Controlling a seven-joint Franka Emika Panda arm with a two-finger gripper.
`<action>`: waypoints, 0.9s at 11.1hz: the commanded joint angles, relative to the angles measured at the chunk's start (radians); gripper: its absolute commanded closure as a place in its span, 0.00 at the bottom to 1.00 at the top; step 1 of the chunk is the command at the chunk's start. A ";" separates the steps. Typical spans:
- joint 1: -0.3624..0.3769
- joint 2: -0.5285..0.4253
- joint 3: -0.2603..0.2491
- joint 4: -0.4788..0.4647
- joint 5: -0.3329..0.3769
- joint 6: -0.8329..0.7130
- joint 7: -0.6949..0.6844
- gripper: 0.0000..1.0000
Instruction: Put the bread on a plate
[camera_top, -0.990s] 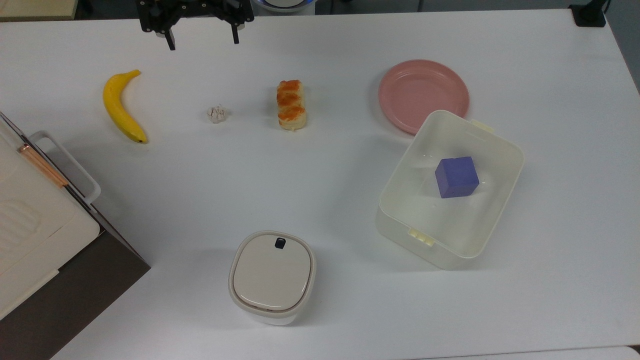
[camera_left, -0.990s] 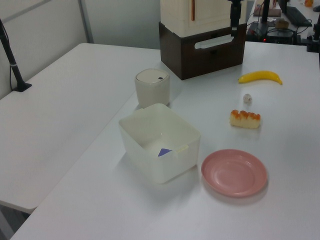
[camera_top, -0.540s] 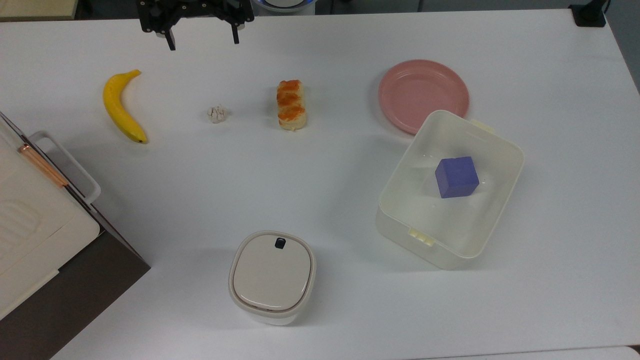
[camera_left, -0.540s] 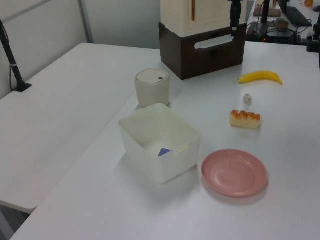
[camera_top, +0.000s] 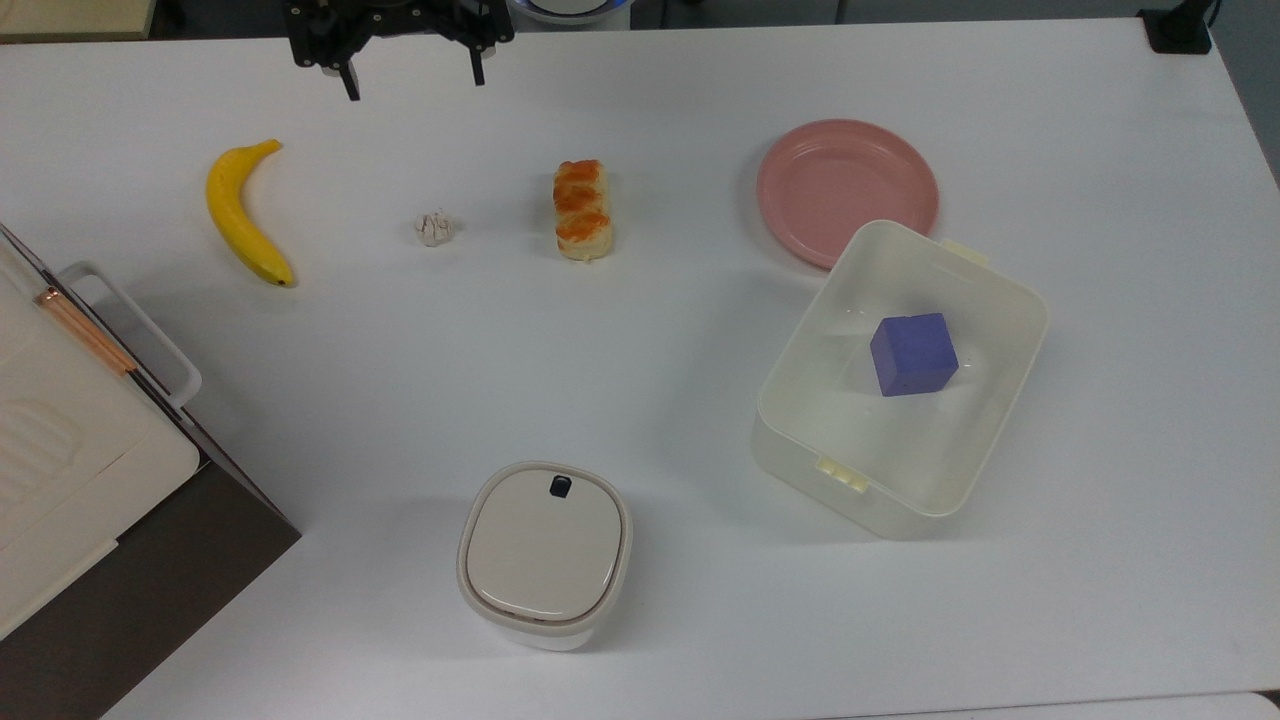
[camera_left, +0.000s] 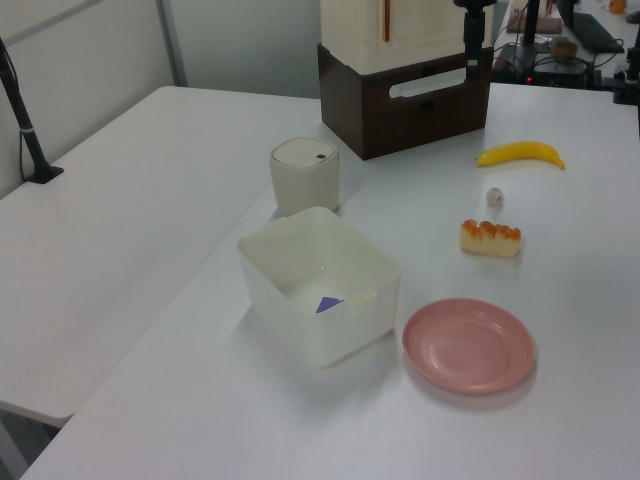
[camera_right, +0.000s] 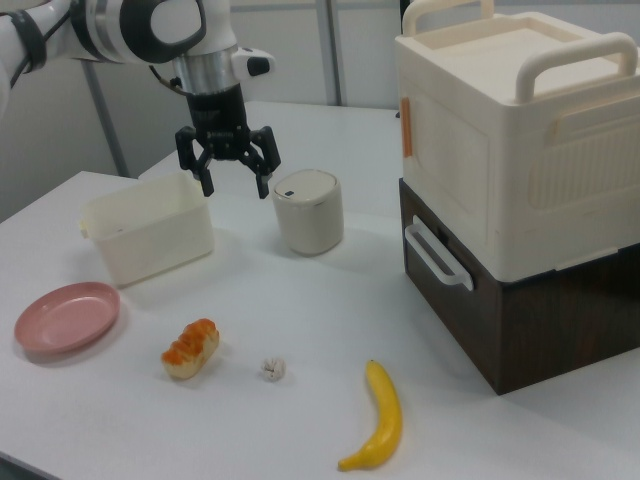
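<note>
The bread (camera_top: 582, 210), a small cream loaf with an orange-brown glazed top, lies on the white table (camera_top: 640, 90) near the middle of the top view; I also see the bread (camera_left: 490, 238) in the left view and the bread (camera_right: 190, 348) in the right view. The salmon-pink plate (camera_top: 847, 190) sits bare to the top view's right of it, and the plate (camera_right: 66, 316) lies at the right view's left. My gripper (camera_top: 414, 82) hangs open high above the table at the top view's upper edge, left of the bread; the gripper (camera_right: 236, 182) holds nothing.
A banana (camera_top: 243, 214) and a tiny whitish lump (camera_top: 434, 228) lie at the top view's left of the bread. A cream square tub (camera_top: 985, 300) holding a purple cube (camera_top: 912, 353) stands by the plate. A lidded cream canister (camera_top: 545, 553) and a cream case on a brown box (camera_top: 80, 480) stand nearer.
My gripper has shifted slightly toward the top view's right. Nothing on the table has moved.
</note>
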 joint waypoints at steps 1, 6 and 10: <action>0.011 -0.118 0.007 -0.163 0.033 0.033 -0.029 0.00; 0.011 -0.184 0.046 -0.309 0.040 0.097 -0.040 0.00; 0.026 -0.189 0.047 -0.369 0.042 0.105 -0.118 0.00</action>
